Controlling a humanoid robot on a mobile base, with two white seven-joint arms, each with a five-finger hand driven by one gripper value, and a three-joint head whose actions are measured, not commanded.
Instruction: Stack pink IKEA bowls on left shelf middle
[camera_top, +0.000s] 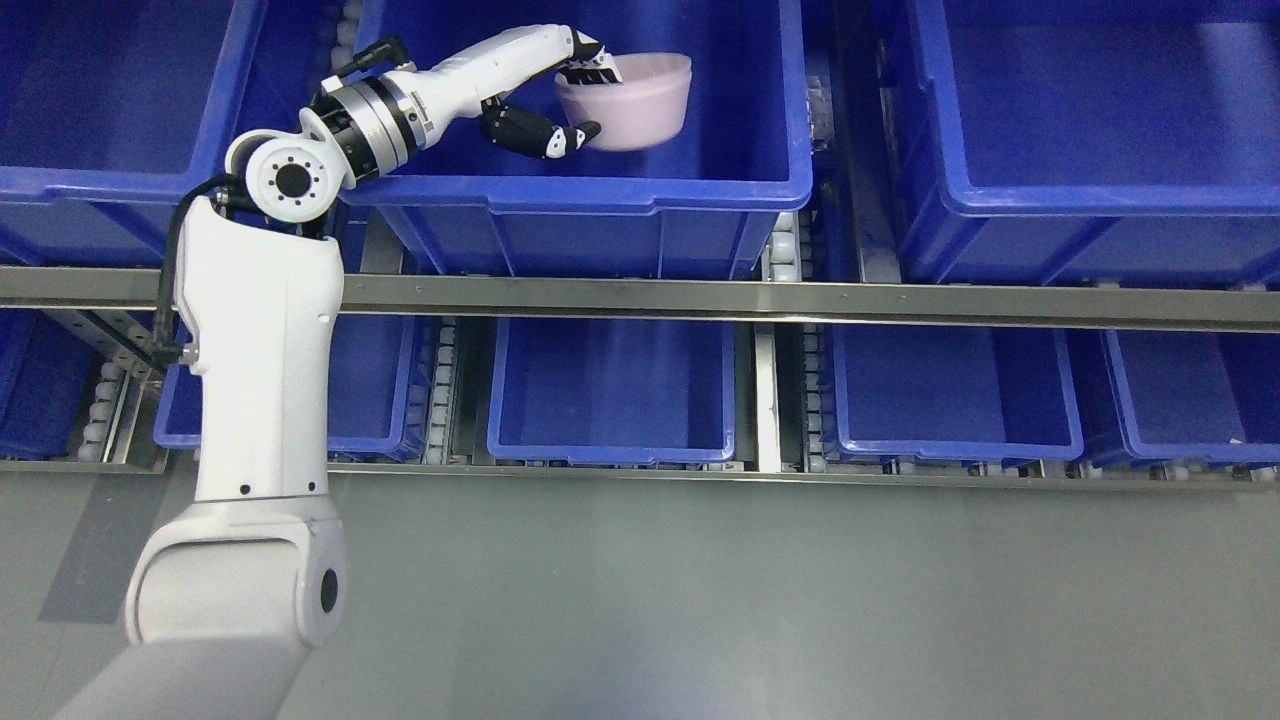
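Observation:
A pale pink bowl (640, 100) is inside a large blue bin (600, 190) on the upper shelf level, near the top middle of the head view. My left hand (585, 100) reaches into this bin from the left and is shut on the bowl: the black fingers hook over its left rim and the thumb presses its outer wall from below. The bowl looks upright, and whether it rests on the bin floor I cannot tell. My white left arm (260, 400) rises from the lower left. The right arm is out of view.
More blue bins stand at the upper left (110, 170) and upper right (1100, 180). A metal shelf rail (800, 300) crosses the view. Several smaller blue bins (610, 400) sit on the lower level. Grey floor (750, 600) lies below.

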